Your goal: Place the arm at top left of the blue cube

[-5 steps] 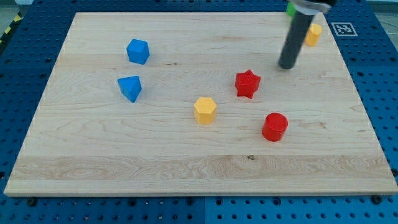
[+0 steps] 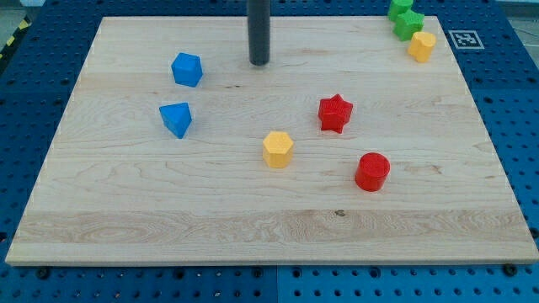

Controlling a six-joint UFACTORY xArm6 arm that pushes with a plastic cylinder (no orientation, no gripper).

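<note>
The tip (image 2: pixel 259 63) has been carried leftward across the tabletop (image 2: pixel 269 227) from beside the red star (image 2: pixel 335 113); it now stands at the blue cube's (image 2: pixel 187 69) three o'clock. Eleven o'clock remains unreached. No claw is fitted.

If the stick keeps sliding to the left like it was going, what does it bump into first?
Probably the blue cube. My tip sits to the cube's right, at about the same height in the view, with bare board between them. It has travelled leftward since a moment ago, so the cube looks first in line, though depth is unclear.
</note>
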